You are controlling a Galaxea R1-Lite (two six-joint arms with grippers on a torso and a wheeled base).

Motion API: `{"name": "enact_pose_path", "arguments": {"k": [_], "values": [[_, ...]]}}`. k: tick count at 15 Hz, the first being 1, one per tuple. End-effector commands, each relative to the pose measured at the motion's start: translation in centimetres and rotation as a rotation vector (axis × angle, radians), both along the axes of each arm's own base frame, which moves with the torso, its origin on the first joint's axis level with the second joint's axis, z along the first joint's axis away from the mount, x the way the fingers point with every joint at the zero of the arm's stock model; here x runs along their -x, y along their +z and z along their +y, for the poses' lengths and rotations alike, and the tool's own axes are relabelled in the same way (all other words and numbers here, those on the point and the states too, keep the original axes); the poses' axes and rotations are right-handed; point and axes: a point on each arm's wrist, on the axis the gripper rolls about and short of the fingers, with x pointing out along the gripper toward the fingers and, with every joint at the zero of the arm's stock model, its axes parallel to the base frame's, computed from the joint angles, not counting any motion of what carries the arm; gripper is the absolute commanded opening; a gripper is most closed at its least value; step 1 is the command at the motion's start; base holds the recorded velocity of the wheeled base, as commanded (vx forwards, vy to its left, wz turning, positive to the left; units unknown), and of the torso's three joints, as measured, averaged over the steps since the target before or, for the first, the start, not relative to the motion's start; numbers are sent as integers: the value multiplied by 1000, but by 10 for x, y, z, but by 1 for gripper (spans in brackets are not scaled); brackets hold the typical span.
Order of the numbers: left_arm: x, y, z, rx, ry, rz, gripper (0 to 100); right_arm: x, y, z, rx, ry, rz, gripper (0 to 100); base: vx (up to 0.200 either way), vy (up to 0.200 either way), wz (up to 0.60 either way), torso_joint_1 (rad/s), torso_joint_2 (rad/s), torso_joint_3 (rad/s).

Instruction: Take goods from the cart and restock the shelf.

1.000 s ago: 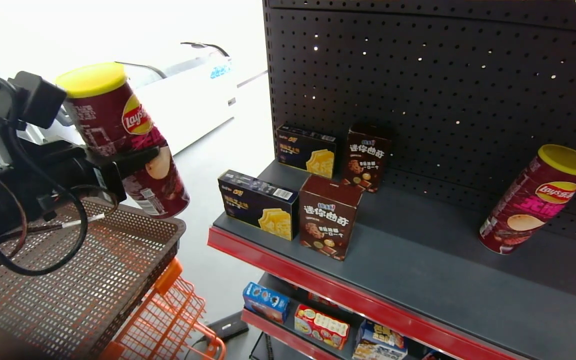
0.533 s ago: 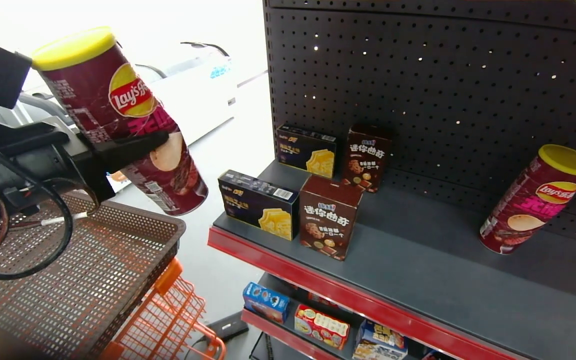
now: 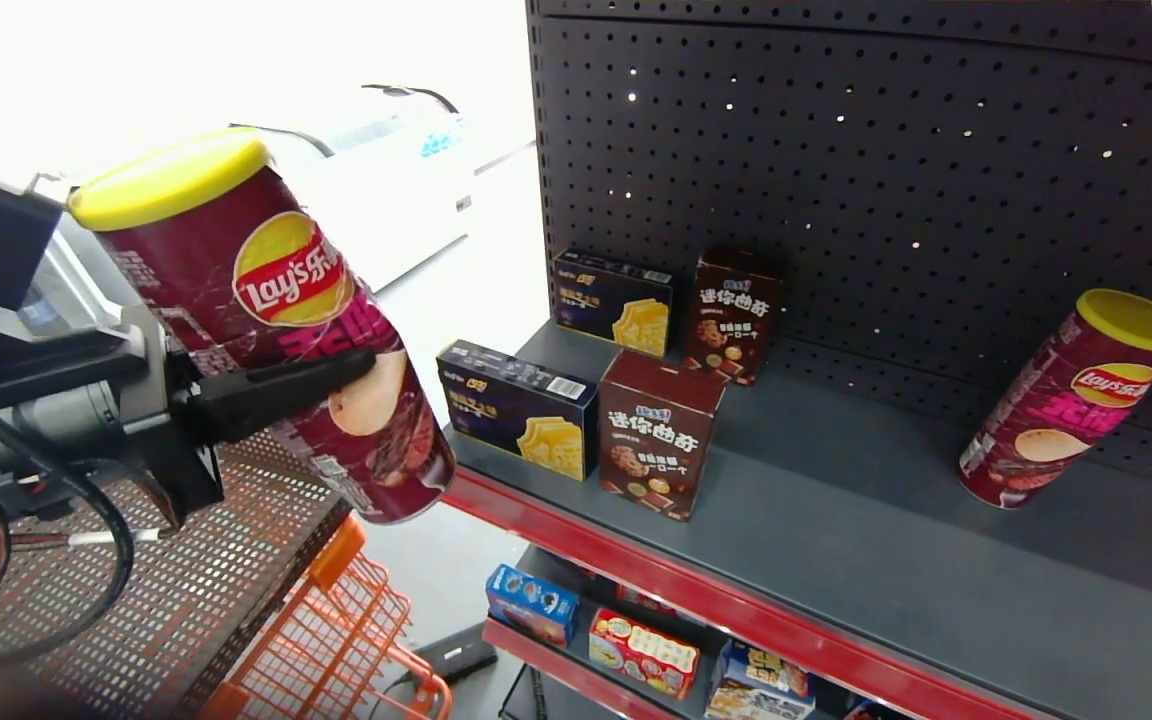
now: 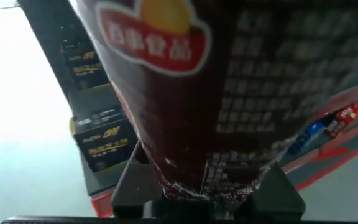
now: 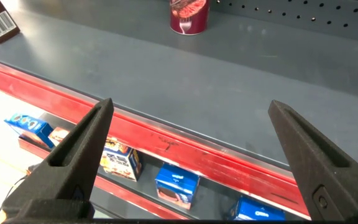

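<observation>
Black pegboard [image 3: 936,150] backed the grey shelf [image 3: 836,540] with its red lip. Head view: off the shelf's left end, the left gripper [image 3: 336,390] clamped the chip can [image 3: 276,300], tilted, above the brown cart basket [image 3: 186,590], its far finger hidden behind the can. A second can [image 3: 1066,400] sat at the shelf's right end and boxes [image 3: 656,430] at its left.

Left wrist view: the chip can [image 4: 229,93] loomed close, lid cut off, with the left gripper [image 4: 207,193] tight around it.

Right wrist view: the right gripper [image 5: 197,149] gaped wide over the shelf's [image 5: 229,81] front edge. The second can's [image 5: 189,15] top was cut off.
</observation>
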Motion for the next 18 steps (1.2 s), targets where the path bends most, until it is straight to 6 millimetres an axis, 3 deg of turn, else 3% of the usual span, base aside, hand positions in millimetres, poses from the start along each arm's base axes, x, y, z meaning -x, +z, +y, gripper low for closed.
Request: {"name": "enact_pose_path", "arguments": {"k": [1,4,7,18], "values": [[7,-2,-12,9,-78,19,0,0,0,0,0,1,1,100,0,0,0,0,0,0],[9,-3,-16,12,-139,39,0,0,0,0,0,1,1,100,0,0,0,0,0,0],[27,-3,-18,26,-221,94,0,0,0,0,0,1,-1,100,0,0,0,0,0,0],[27,-6,-24,20,-254,109,0,0,0,0,0,1,1,100,0,0,-55,0,1,0]]}}
